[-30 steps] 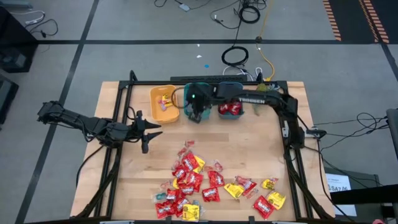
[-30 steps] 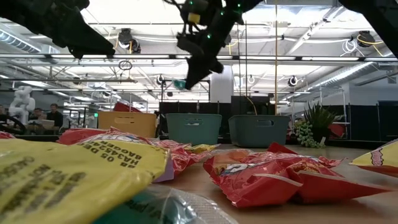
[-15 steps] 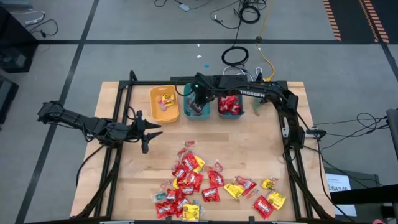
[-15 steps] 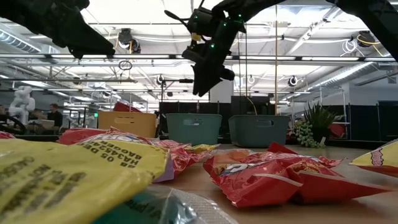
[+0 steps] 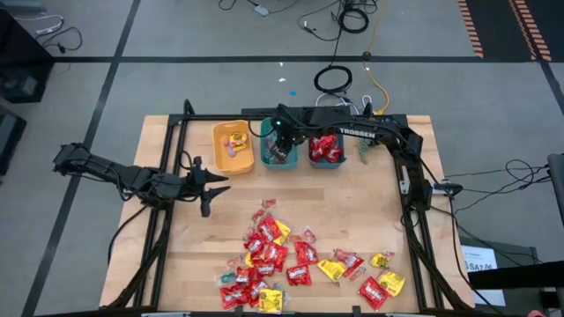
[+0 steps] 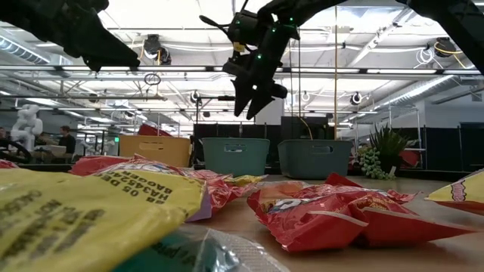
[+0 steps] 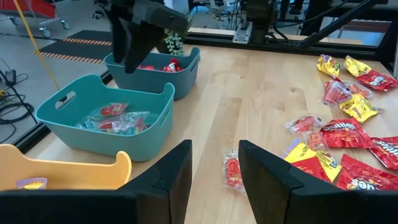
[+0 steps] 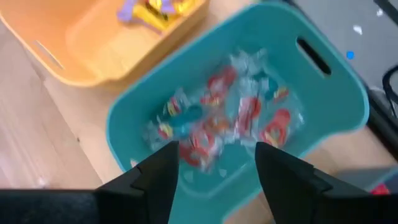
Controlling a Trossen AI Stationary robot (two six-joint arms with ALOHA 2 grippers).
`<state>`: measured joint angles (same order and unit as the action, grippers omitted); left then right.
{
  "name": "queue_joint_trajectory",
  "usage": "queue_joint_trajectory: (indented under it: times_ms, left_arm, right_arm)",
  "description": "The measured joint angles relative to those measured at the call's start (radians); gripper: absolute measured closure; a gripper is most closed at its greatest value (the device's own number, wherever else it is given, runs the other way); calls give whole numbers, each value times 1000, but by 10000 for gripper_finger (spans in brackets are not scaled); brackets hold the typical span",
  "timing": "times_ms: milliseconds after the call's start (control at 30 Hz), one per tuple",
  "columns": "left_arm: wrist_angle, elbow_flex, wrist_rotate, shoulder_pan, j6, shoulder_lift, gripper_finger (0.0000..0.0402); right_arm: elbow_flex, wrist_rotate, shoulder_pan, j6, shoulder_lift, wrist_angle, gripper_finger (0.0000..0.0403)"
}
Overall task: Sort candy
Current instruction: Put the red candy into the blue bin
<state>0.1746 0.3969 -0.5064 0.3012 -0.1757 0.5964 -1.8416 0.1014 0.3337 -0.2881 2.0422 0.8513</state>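
Many red and yellow candy packets (image 5: 282, 260) lie loose on the near half of the wooden table, with small clear-wrapped pieces among them (image 7: 232, 171). Along the far edge stand a yellow bin (image 5: 233, 147) with yellow packets, a middle teal bin (image 5: 280, 154) with small clear-wrapped pieces (image 8: 230, 118), and a right teal bin (image 5: 326, 151) with red packets. My right gripper (image 8: 216, 155) hangs open above the middle teal bin, holding nothing. At the table's left, my left gripper (image 7: 214, 168) hovers open and empty, pointing right across the bare middle of the table.
A small green plant (image 6: 382, 147) stands beside the right teal bin. Black frame rails (image 5: 167, 167) run along the table's left, right and far edges. Bare wood (image 5: 352, 202) lies between the bins and the candy pile.
My right gripper has moved a little toward the far edge, over the middle teal bin, and has opened. The small teal-wrapped piece that was at its fingertips no longer shows there.
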Motion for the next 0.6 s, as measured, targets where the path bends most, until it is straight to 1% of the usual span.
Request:
queue_joint_trajectory:
  times_ms: [167, 300, 400, 467, 533, 600]
  left_arm:
    - [0, 0, 0, 0, 0, 0, 260]
    - [1, 0, 0, 0, 0, 0, 260]
    - [0, 0, 0, 0, 0, 0, 260]
    - [0, 0, 0, 0, 0, 0, 260]
    - [0, 0, 0, 0, 0, 0, 260]
    - [0, 0, 0, 0, 0, 0, 260]
  right_arm:
    - [0, 1, -24, -74, -19, 114, 200]
    - [0, 4, -70, -149, -41, 202, 207]
    - [0, 11, -126, -201, -53, 233, 208]
    - [7, 41, -173, -227, -58, 234, 209]
    - [32, 75, -229, -263, -60, 231, 209]
    - [72, 85, -283, -327, -60, 216, 209]
